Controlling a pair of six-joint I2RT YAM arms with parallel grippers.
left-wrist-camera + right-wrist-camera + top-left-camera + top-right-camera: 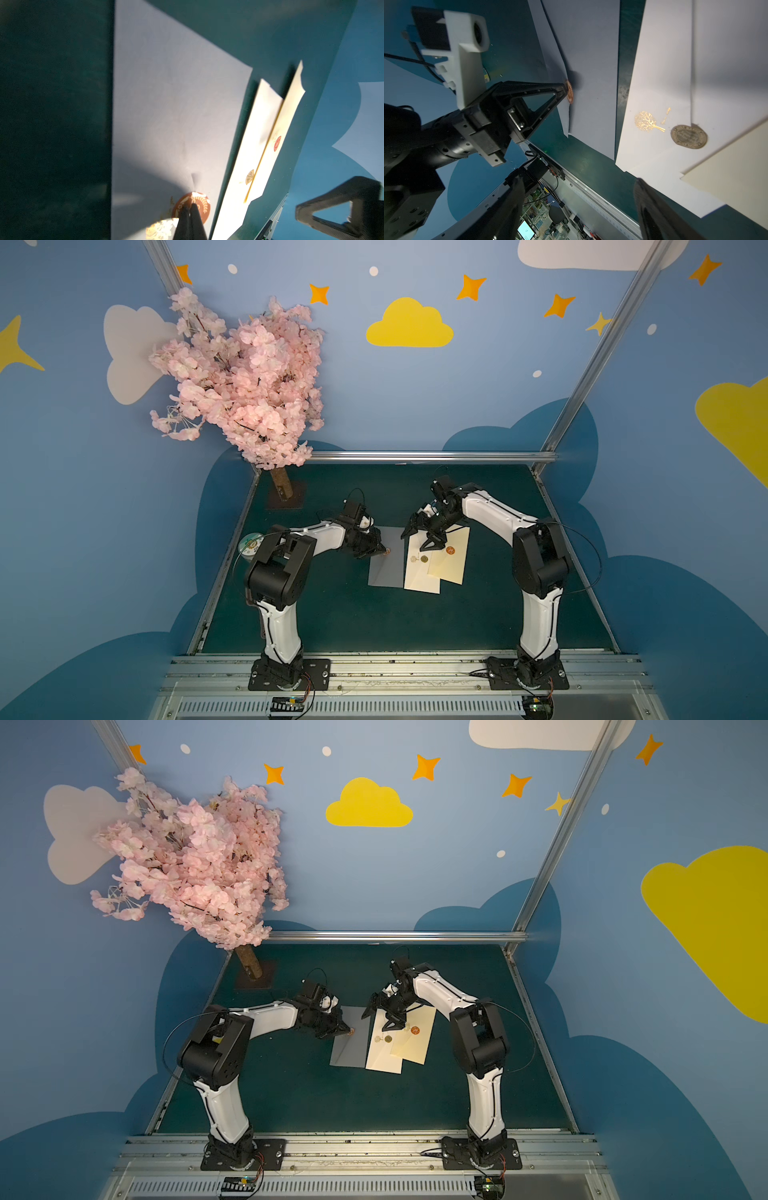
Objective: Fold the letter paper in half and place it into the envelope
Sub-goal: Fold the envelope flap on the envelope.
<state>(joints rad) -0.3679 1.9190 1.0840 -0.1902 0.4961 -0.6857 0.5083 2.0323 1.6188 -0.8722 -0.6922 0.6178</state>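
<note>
The left claw (384,551), mid-frame, pinches the round red seal (202,204) on the grey paper envelope (388,572), while the right claw (419,538) hangs released.

Wide bare surface (374,622) is lying open along the near edge, while a blossom tree (245,385) is crowding the far left corner.

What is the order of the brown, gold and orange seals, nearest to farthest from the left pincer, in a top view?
1. Brown seal, gripped by the left pincer.
2. Gold seal, middle envelope.
3. Orange seal, rightmost envelope.
</note>
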